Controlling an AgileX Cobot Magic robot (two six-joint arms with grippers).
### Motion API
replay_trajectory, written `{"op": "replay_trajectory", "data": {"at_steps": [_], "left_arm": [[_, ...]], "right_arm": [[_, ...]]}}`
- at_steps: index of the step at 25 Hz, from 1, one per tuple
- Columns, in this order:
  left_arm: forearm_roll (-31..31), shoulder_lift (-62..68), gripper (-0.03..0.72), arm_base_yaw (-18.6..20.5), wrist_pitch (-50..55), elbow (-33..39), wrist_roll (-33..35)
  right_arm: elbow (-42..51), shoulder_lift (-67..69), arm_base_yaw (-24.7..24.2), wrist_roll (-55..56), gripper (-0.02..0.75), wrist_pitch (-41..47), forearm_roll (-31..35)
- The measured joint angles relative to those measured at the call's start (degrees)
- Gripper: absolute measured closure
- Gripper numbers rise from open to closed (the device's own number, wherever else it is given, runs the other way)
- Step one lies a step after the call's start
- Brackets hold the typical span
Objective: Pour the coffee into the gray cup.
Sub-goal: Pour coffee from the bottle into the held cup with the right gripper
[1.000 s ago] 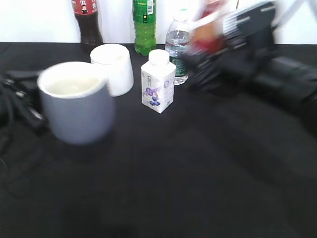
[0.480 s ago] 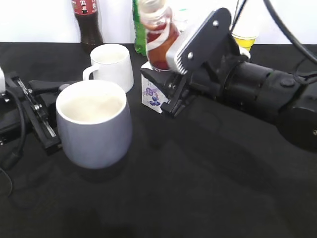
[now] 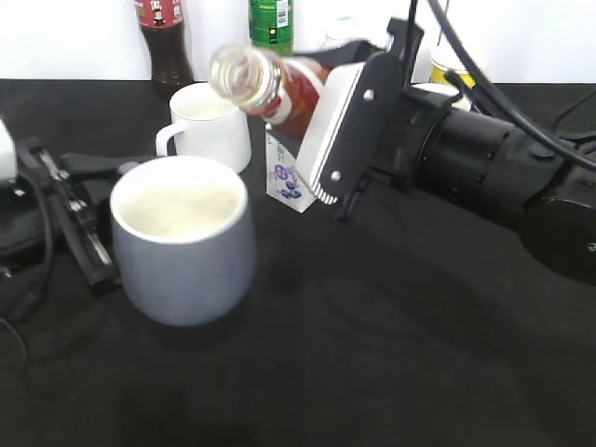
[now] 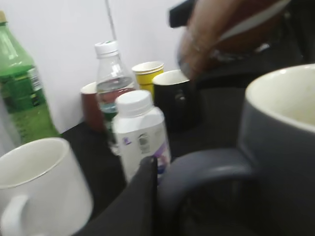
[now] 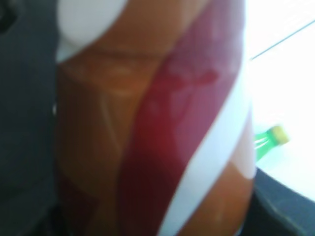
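The gray cup (image 3: 183, 240) is held in the air at front left above the black cloth, its whitish inside showing. My left gripper (image 3: 98, 237) is shut on its handle from the left; in the left wrist view one finger (image 4: 141, 196) presses against the handle of the cup (image 4: 280, 147). My right gripper (image 3: 326, 126) is shut on the coffee bottle (image 3: 284, 91) and holds it tilted, open mouth pointing left, above and behind the cup's rim. I see no stream of liquid. The bottle's red, brown and white label (image 5: 147, 123) fills the right wrist view.
A white mug (image 3: 212, 126) and a small white milk bottle (image 3: 287, 177) stand just behind the gray cup. At the back stand a cola bottle (image 3: 163, 42), a green bottle (image 3: 271, 26), a water bottle (image 4: 110, 73), a black mug (image 4: 177, 98) and a yellow cup (image 4: 147, 73).
My right gripper has tipped the coffee bottle from upright to a slant, mouth swinging left toward the gray cup. The cup has shifted slightly right.
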Motion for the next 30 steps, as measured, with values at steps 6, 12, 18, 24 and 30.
{"op": "replay_trajectory", "data": {"at_steps": [6,12,18,24,30], "left_arm": [[-0.2,0.0,0.646,-1.1,-0.1,0.0,0.0],[-0.1,0.0,0.645,-1.1,-0.2,0.0,-1.9],[-0.6,0.0,0.645,-1.2,-0.2,0.0,-2.1],[-2.7,0.1,0.643,-1.5,-0.3,-1.5,-2.1],[-3.9,0.5,0.643,-4.6,1.7,-3.0,-2.1]], "right_arm": [[0.0,0.0,0.0,-4.4,0.210,-0.3,0.2],[0.0,0.0,0.0,-12.0,0.210,-0.3,1.2],[0.0,0.0,0.0,-19.0,0.210,-4.3,5.1],[0.0,0.0,0.0,-19.4,0.210,-4.5,5.1],[0.0,0.0,0.0,-20.6,0.210,-4.5,5.1]]}}
